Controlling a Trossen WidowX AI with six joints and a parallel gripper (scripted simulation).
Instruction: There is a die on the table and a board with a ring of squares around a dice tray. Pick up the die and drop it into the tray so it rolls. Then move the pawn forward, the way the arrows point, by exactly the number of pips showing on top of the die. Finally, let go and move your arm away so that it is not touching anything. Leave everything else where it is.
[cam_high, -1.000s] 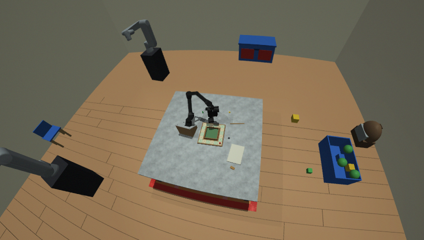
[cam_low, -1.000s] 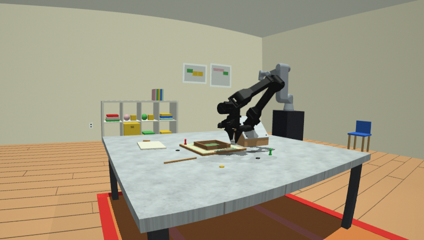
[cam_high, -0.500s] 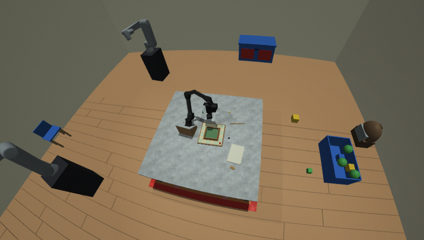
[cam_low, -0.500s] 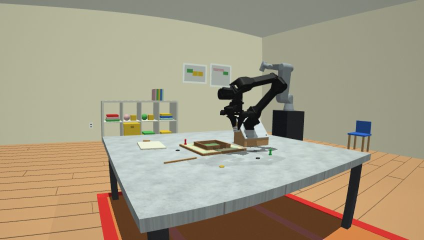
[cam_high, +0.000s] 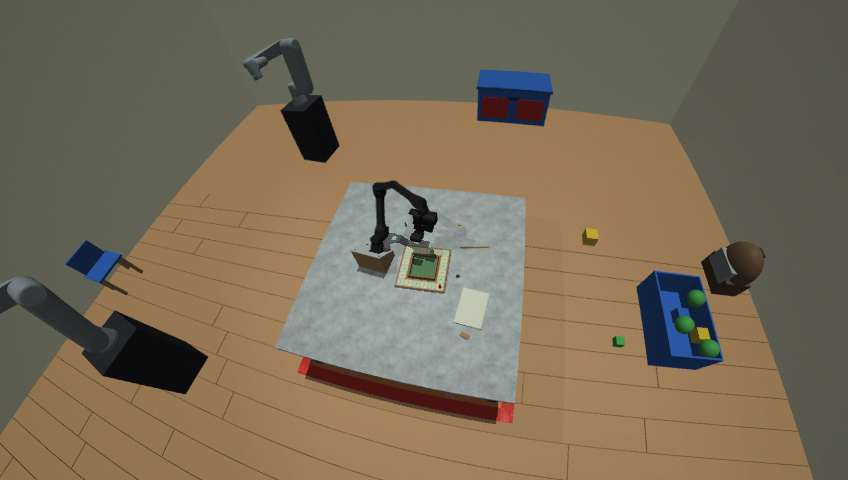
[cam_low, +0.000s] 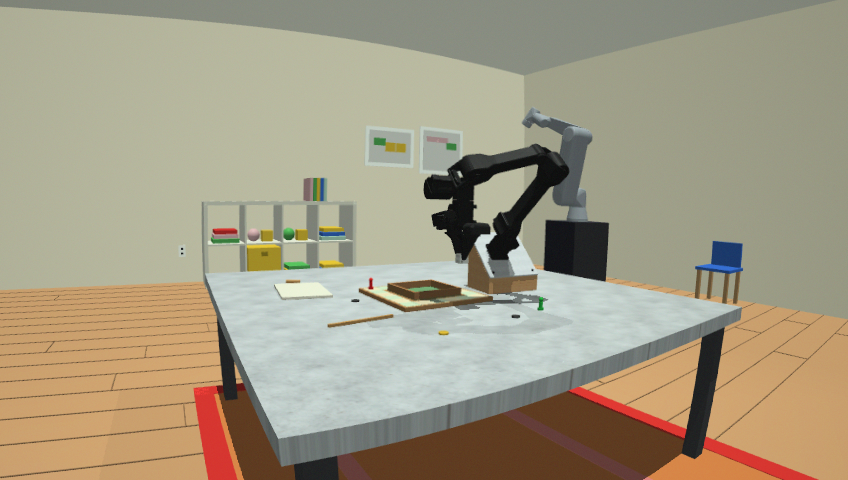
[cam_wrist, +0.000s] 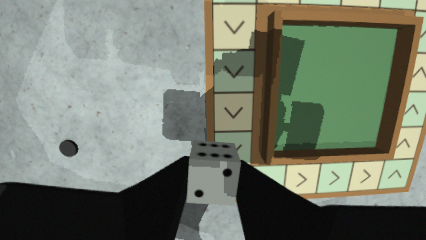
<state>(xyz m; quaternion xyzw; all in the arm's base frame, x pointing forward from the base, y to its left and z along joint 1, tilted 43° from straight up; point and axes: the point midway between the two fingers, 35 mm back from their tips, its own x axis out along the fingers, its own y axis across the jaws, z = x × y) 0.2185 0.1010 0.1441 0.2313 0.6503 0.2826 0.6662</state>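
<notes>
My gripper (cam_low: 458, 259) (cam_wrist: 212, 165) is shut on the pale die (cam_wrist: 212, 182) and holds it up above the table, near the board's edge. In the wrist view the die shows a six face and a two face. The board (cam_high: 400, 286) (cam_low: 408, 308) (cam_wrist: 209, 60) has a ring of cream and green squares with arrows. The dice tray (cam_high: 423, 267) (cam_low: 423, 290) (cam_wrist: 330, 85), brown-walled with a green floor, sits in the ring and holds no die. The red pawn (cam_high: 439, 286) (cam_low: 370, 283) stands upright on a corner square of the board.
A green pawn-like piece (cam_high: 405, 224) (cam_low: 540, 303) stands off the board. Dark discs (cam_low: 355, 300) (cam_low: 515, 316) (cam_wrist: 68, 148), a yellow disc (cam_high: 458, 224) (cam_low: 443, 333), a thin stick (cam_high: 474, 247) (cam_low: 360, 321), a cream sheet (cam_high: 471, 308) (cam_low: 302, 290) and a small brown block (cam_high: 464, 336) (cam_low: 292, 281) lie on the table.
</notes>
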